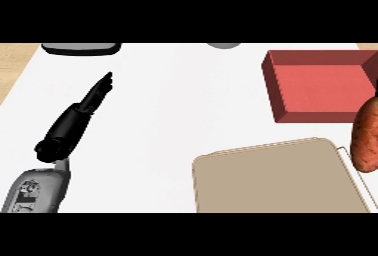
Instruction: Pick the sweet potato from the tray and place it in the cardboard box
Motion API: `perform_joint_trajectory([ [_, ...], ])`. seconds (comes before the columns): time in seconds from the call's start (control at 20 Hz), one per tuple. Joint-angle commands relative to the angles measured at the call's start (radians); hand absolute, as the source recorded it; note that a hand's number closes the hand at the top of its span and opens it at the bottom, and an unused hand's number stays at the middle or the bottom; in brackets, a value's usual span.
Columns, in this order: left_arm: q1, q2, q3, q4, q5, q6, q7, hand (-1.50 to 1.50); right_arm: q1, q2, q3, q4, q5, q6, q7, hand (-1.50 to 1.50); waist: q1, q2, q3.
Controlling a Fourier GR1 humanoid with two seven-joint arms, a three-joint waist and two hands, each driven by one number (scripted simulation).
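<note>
- Left hand (pixel 74 122) lies over the white bench (pixel 170 110) at the left, fingers straight and together, holding nothing; the right hand is not in view.
- Sweet potato (pixel 366 136) shows at the right edge, upright, above the tray's (pixel 273 180) right rim and just below the red box (pixel 319 85); what carries it cannot be seen.
- Risk, as I judge it: the potato sits close to the box's near wall, so it could clip that wall and fall outside.
- No cardboard-coloured box shows; the red one may be meant.
- Skin is reddish-brown, mottled, the shape long and tapering.
</note>
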Motion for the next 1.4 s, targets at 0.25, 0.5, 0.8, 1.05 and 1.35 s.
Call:
perform_joint_trajectory([
  [0.25, -0.017, 0.018, 0.015, 0.003, 0.021, -0.04, -0.015, 0.0, -0.307, -0.045, 0.098, 0.479, 0.261, -0.041, -0.133, 1.5, 0.029, 0.009, 0.001],
  [0.5, -0.035, -0.007, -0.008, 0.008, -0.006, -0.015, 0.009, 0.0, -0.376, -0.089, 0.215, 0.654, 0.381, 0.059, -0.167, 1.5, 0.041, 0.014, 0.001],
  [0.8, -0.06, 0.018, 0.021, 0.041, 0.017, -0.045, -0.025, 0.0, -0.473, -0.091, 0.317, 0.891, 0.541, 0.027, -0.329, 1.5, 0.054, 0.021, 0.002],
  [1.05, -0.048, -0.012, -0.008, 0.047, -0.013, -0.018, -0.028, 0.0, -0.505, -0.116, 0.379, 1.045, 0.611, 0.027, -0.482, -1.5, 0.057, 0.028, 0.004],
  [1.35, -0.026, -0.008, -0.007, 0.018, -0.002, -0.031, -0.023, 0.0, -0.559, -0.062, 0.334, 1.116, 0.505, 0.065, -0.644, -1.5, 0.055, 0.019, 0.004],
])
